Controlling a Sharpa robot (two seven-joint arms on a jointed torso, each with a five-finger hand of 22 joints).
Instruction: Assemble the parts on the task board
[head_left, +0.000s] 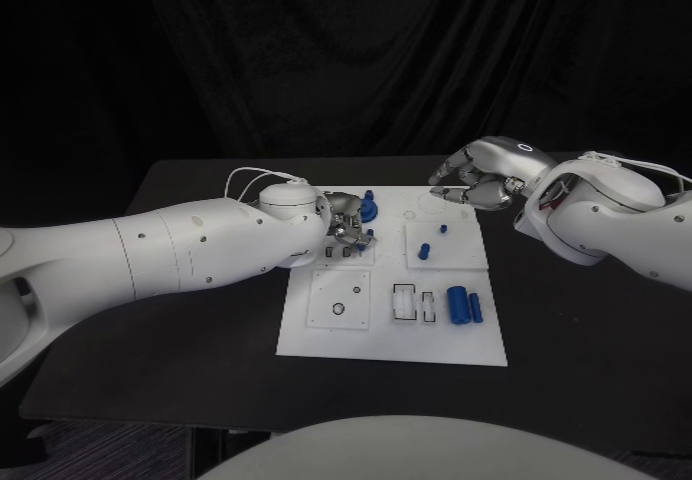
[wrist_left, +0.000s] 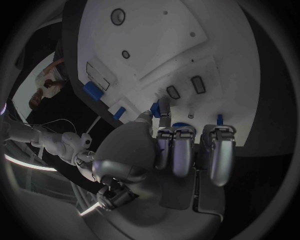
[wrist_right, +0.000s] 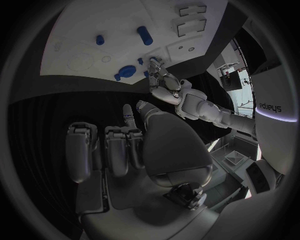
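Matte black rectangular table (head_left: 173, 350) fills frame centre; flat white rectangular task board (head_left: 389, 345) lies directly on it, mid-frame.

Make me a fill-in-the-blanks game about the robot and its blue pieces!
1. The task board is coloured ____.
2. The table under the board is coloured ____.
3. The robot's ____ hand reaches over the board.
4. The right hand, beyond the board's far edge, holds ____.

Missing words: white; black; left; nothing

Left hand (head_left: 343, 225) fingers curled, right hand (head_left: 476, 182) fingers curled
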